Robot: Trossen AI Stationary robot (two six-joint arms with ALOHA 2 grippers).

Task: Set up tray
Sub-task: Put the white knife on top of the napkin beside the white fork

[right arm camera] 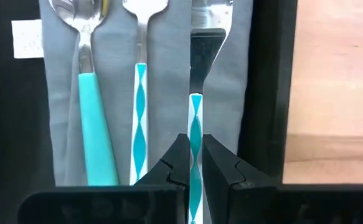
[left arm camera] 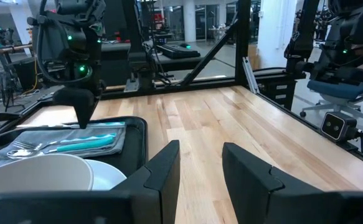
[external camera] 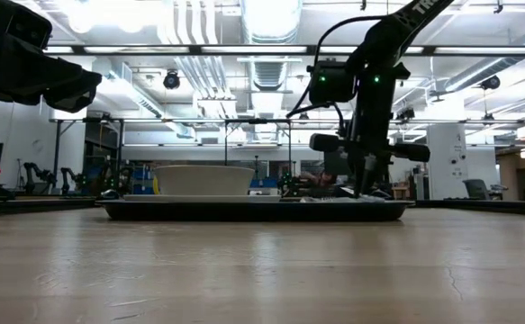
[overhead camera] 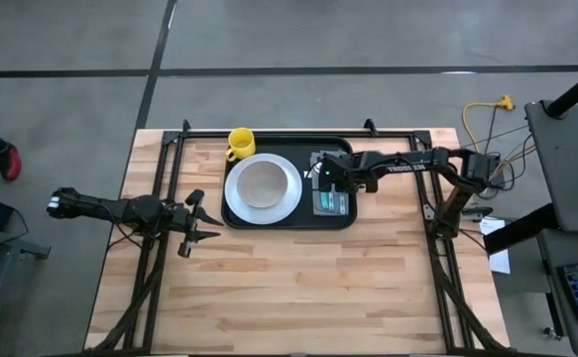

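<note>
Black tray (overhead camera: 290, 224) sits at the table's (overhead camera: 298, 288) far middle, carrying one white plate (overhead camera: 287, 203) with one bowl (overhead camera: 263, 183) on it, plus one grey napkin (right arm camera: 169, 74) laid with three utensils: spoon (right arm camera: 91, 93), fork (right arm camera: 140, 93), knife (right arm camera: 195, 118). One yellow mug (overhead camera: 240, 144) stands on the tray's far left corner. Right gripper (right arm camera: 195, 163) pinches the knife handle; left gripper (overhead camera: 201, 220) waits beside the tray, fingers partly open, holding nothing.

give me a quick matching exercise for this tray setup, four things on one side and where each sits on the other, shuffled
Things:
1. yellow mug
2. white bowl
3. knife
4. left end effector

Places:
a. on the white plate
b. over bare table, left of the tray
c. at the tray's far left corner
d. on the grey napkin, between the right end effector's fingers

Pairs: 1-c, 2-a, 3-d, 4-b
</note>
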